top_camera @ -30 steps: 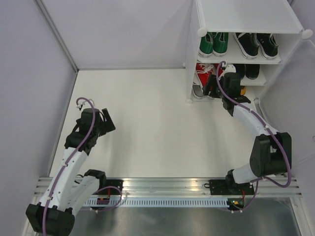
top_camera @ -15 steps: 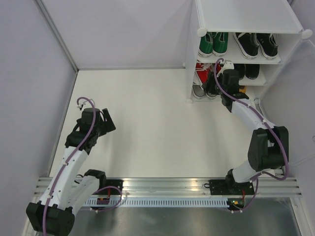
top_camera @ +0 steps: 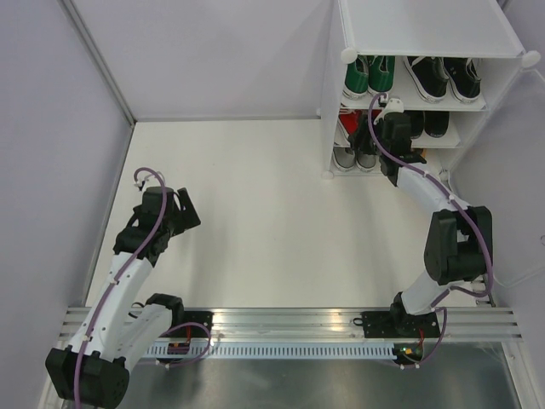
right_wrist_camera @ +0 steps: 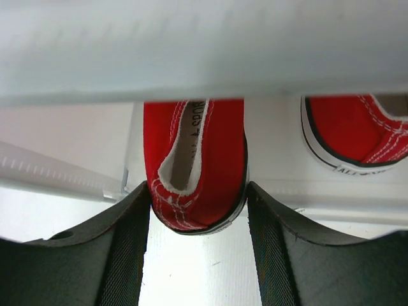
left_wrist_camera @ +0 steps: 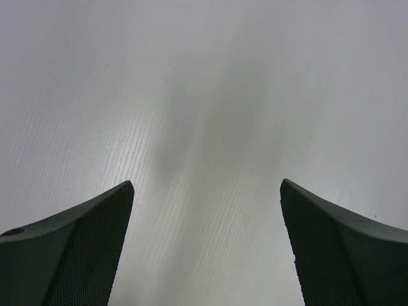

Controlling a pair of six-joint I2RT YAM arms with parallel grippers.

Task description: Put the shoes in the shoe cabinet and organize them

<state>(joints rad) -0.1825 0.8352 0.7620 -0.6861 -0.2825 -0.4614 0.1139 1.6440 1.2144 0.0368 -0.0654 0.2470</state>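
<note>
Shoes [top_camera: 443, 78] sit in the white cabinet [top_camera: 426, 25] at the far right of the table [top_camera: 255, 213] in the overhead view: a green pair [top_camera: 369, 77] and a black pair [top_camera: 464, 81] share one shelf, with a grey pair [top_camera: 345, 158] lower down. The right arm [top_camera: 430, 196] reaches into the cabinet, while the left arm [top_camera: 128, 264] is well apart from it. From the left wrist, the left gripper [left_wrist_camera: 206, 183] hangs over the table with its jaws wide apart. From the right wrist, the right gripper [right_wrist_camera: 198, 185] is clamped on the heel of a red shoe [right_wrist_camera: 194, 159], one finger touching each side, under a shelf edge [right_wrist_camera: 204, 51]. A second red shoe [right_wrist_camera: 357, 131] lies just to its right.
</note>
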